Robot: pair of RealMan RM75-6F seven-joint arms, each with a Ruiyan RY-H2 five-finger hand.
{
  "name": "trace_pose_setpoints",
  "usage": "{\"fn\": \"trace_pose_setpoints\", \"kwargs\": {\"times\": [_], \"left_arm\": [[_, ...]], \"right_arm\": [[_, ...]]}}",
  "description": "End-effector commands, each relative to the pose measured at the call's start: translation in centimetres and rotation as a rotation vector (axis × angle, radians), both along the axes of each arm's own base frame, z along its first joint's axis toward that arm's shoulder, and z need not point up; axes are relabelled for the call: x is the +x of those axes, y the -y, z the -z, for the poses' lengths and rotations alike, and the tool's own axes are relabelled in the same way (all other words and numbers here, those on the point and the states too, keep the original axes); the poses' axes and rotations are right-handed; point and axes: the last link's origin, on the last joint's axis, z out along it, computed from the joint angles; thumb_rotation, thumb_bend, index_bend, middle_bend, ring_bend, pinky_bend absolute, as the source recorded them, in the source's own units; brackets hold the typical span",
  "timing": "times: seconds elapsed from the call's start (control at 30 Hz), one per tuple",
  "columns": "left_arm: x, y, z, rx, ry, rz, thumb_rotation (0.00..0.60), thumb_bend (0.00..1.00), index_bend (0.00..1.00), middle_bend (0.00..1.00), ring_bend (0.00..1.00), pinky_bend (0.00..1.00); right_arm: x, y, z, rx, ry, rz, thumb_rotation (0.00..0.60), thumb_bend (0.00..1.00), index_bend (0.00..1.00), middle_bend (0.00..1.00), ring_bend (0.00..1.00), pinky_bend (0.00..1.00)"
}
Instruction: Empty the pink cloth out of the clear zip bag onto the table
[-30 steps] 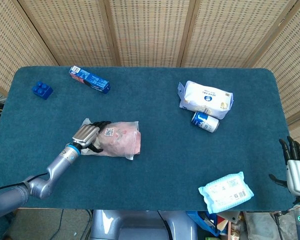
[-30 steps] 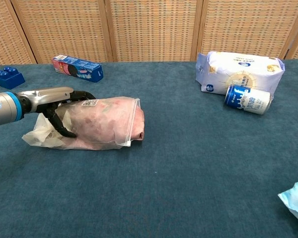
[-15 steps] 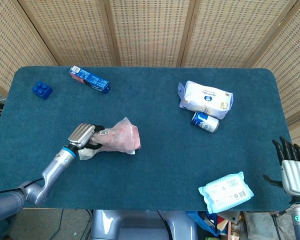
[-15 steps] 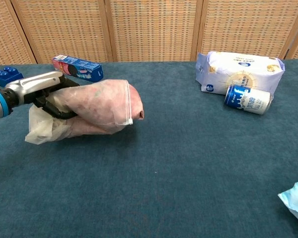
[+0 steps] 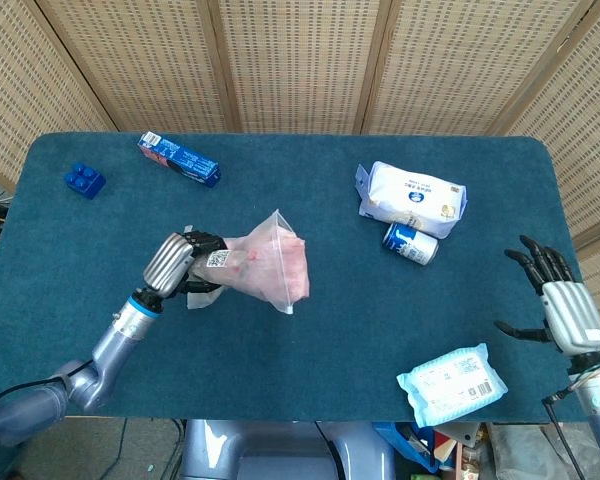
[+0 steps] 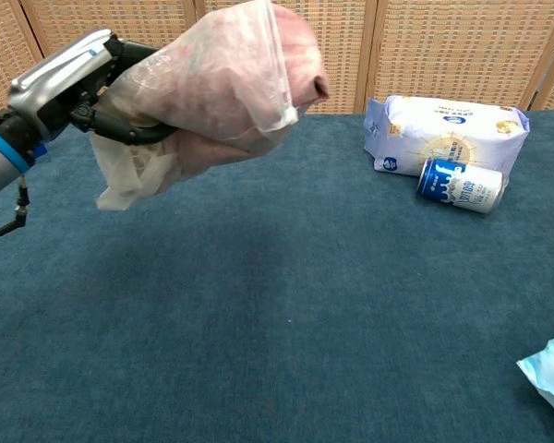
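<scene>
My left hand (image 5: 178, 268) (image 6: 78, 78) grips the closed end of the clear zip bag (image 5: 265, 268) (image 6: 212, 83) and holds it well above the table. The pink cloth (image 6: 295, 46) fills the bag, and a bit of it pokes out of the mouth, which points right. A loose flap of the bag hangs below my hand. My right hand (image 5: 560, 305) hovers open with fingers spread over the table's right edge, seen only in the head view.
A white pouch (image 5: 413, 198) (image 6: 448, 134) and a blue can (image 5: 411, 243) (image 6: 462, 185) lie at the right. A pale blue wipes pack (image 5: 451, 383) sits near the front right edge. A blue box (image 5: 178, 159) and a blue brick (image 5: 84, 180) are at the back left.
My left hand has lifted the bag from the table high into the air and a little to the right. My right hand has risen and moved inward by the right edge.
</scene>
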Motion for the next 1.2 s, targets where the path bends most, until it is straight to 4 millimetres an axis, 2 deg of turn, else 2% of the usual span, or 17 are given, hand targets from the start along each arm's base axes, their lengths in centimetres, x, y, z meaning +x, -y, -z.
{"fn": "trace_pose_setpoints", "kwargs": {"times": [0.03, 0.17, 0.37, 0.57, 0.93, 1.2], "left_arm": [[1.7, -0.1, 0.8, 0.001, 0.01, 0.038, 0.6, 0.49, 0.66, 0.58, 0.53, 0.55], [2.9, -0.2, 1.2, 0.004, 0.01, 0.047, 0.6, 0.49, 0.66, 0.58, 0.53, 0.55], [4.1, -0.6, 1.4, 0.01, 0.01, 0.046, 0.6, 0.49, 0.66, 0.58, 0.53, 0.55], [6.1, -1.4, 2.0, 0.021, 0.016, 0.055, 0.6, 0.49, 0.66, 0.58, 0.53, 0.55], [8.5, -2.0, 3.4, -0.003, 0.038, 0.061, 0.6, 0.49, 0.66, 0.58, 0.53, 0.55], [10.2, -2.4, 4.3, -0.016, 0.047, 0.069, 0.6, 0.49, 0.66, 0.58, 0.53, 0.55]], "right_arm": [[3.2, 2.3, -0.9, 0.087, 0.172, -0.056, 0.6, 0.0, 0.24, 0.0, 0.0, 0.0], [5.2, 3.1, -2.0, 0.105, 0.22, -0.094, 0.6, 0.0, 0.31, 0.0, 0.0, 0.0], [8.4, 3.5, -2.5, 0.176, 0.287, -0.13, 0.6, 0.0, 0.33, 0.0, 0.0, 0.0], [11.8, 5.1, -1.8, 0.29, 0.297, -0.095, 0.6, 0.0, 0.33, 0.0, 0.0, 0.0], [15.3, 6.9, -0.2, 0.345, 0.293, -0.079, 0.6, 0.0, 0.33, 0.0, 0.0, 0.0], [16.3, 7.4, 1.1, 0.339, 0.281, -0.076, 0.6, 0.0, 0.33, 0.0, 0.0, 0.0]]}}
